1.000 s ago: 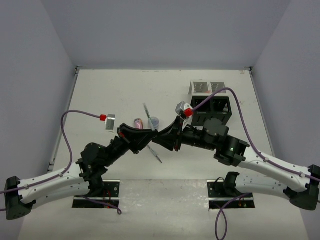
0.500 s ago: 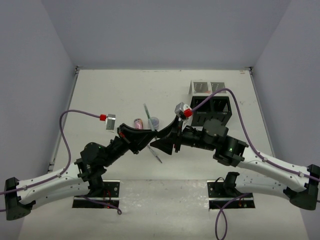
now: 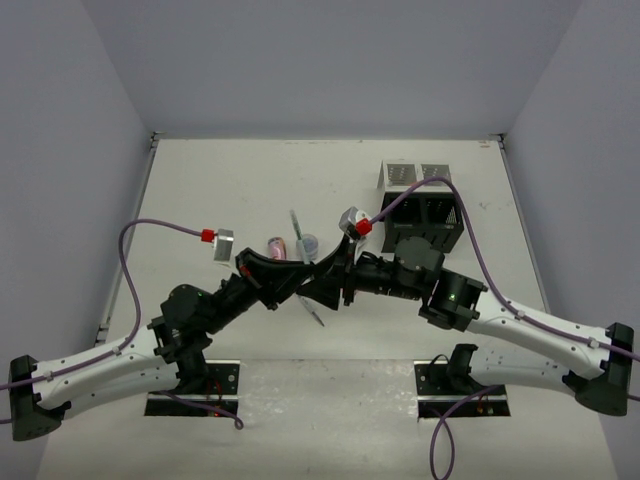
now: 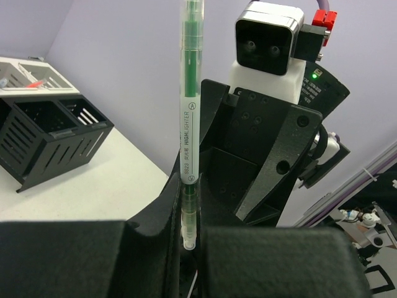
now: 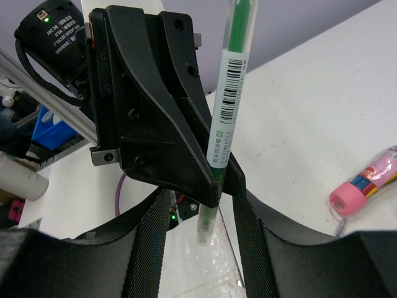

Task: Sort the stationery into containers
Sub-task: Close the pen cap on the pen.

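Jaws first: the left gripper (image 4: 188, 231) is clenched on the green highlighter (image 4: 189, 118), pinching it close to its clear-tipped end, while the right gripper (image 5: 201, 218) stands released, its fingers (image 5: 147, 248) flanking that same end with a gap showing on either side, so we judge it is not yet touching. We see the highlighter raised off the table (image 3: 200, 180) near the middle of the scene, between the two arms, well left of the black container (image 3: 425, 222) and the white container (image 3: 408, 176) at the far right. Below and just beyond it lie a pink marker (image 5: 366, 183), a small round pot (image 3: 309, 243) and a thin pen (image 3: 294, 222). We judge the highlighter to be light and stiff: a slim, smooth plastic barrel with a printed label, so a firm pinch will not crush it, but it can slip or swing. Held by one end as it is now, its long free length could pivot if nudged. We would have the right gripper take the barrel across its width on the labelled stretch, just beside the left gripper's pinch but clear of it, and not on the cap, which might pull loose. We would want the right jaws fully set before the left lets go, since a dropped highlighter would roll on the table.
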`<state>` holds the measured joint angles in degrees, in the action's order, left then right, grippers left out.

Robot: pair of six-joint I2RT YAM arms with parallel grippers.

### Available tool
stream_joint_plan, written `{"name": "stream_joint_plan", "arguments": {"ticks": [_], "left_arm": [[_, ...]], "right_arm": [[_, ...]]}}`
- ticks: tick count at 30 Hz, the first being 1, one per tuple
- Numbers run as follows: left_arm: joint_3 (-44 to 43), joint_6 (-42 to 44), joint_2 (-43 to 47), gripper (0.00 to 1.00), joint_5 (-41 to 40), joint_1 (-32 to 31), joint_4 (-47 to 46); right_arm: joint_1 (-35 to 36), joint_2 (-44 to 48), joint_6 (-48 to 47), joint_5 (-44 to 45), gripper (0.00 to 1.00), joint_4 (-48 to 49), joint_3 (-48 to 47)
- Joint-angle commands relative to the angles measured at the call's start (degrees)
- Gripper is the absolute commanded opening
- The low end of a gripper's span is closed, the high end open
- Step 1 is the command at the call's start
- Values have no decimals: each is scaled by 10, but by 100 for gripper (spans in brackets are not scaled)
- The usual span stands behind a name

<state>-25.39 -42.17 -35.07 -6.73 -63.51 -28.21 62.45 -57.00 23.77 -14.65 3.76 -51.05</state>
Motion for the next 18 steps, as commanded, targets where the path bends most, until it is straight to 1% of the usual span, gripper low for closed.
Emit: {"name": "stream_joint_plan", "arguments": {"ticks": [1, 4, 6, 10, 14, 15, 18], "left_arm": [[-13, 21, -4, 0, 45, -8, 21], [-11, 20, 0, 0, 44, -8, 18], [-10, 22, 4, 0, 44, -8, 19], [-10, 24, 4, 0, 43, -8, 19], [-8, 24, 6, 0, 40, -8, 19], [-8, 25, 7, 0, 38, -8, 19], [-9, 27, 11, 0, 35, -8, 24]], "right_arm": [[0, -3, -5, 22, 41, 45, -5], [0, -5, -7, 24, 37, 41, -5], [0, -6, -7, 23, 37, 40, -1], [0, -4, -7, 19, 41, 44, 5], [0, 0, -5, 14, 43, 45, 10], [0, 1, -4, 13, 45, 44, 12], [0, 4, -3, 11, 45, 44, 19]]}}
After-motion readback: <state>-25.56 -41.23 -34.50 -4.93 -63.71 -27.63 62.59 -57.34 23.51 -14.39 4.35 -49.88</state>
